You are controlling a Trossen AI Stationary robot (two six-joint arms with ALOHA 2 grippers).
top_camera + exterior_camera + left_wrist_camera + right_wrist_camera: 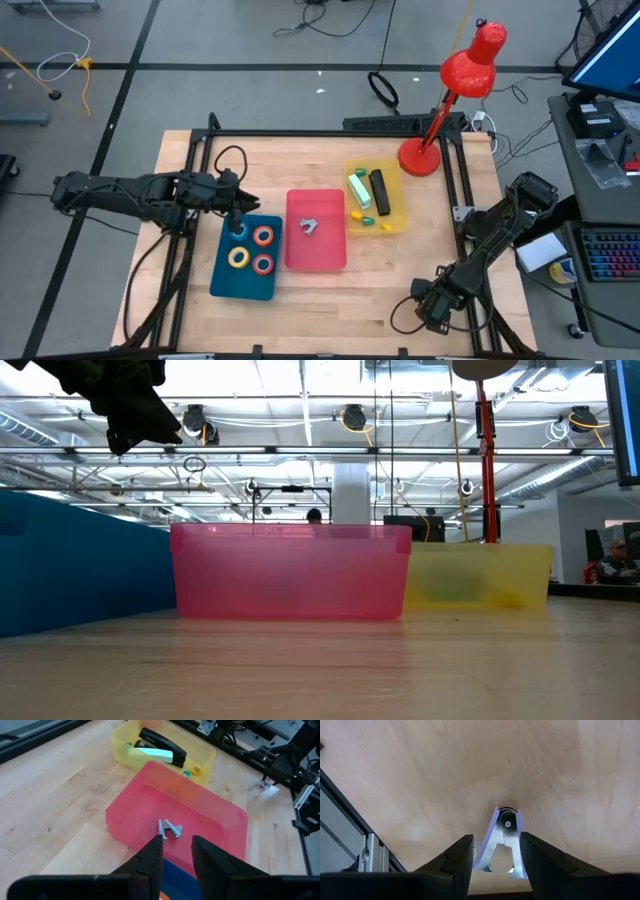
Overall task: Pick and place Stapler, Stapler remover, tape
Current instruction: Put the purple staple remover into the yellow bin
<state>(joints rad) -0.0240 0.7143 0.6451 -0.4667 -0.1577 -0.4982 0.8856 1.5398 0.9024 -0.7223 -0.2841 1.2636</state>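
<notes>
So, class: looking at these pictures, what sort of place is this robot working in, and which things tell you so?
Probably a robotics lab or workshop in a large open hall. The low view shows exposed ceiling beams and lights; the high view shows a wooden table on a metal frame, loose cables on the floor, and a computer keyboard alongside.

left arm: dark, reaching in from 9 o'clock
dark two-finger left gripper [177,851]: fingers narrowly parted, nothing between
dark two-finger right gripper [496,851]: at 5 o'clock, fingers parted around a staple remover
</notes>
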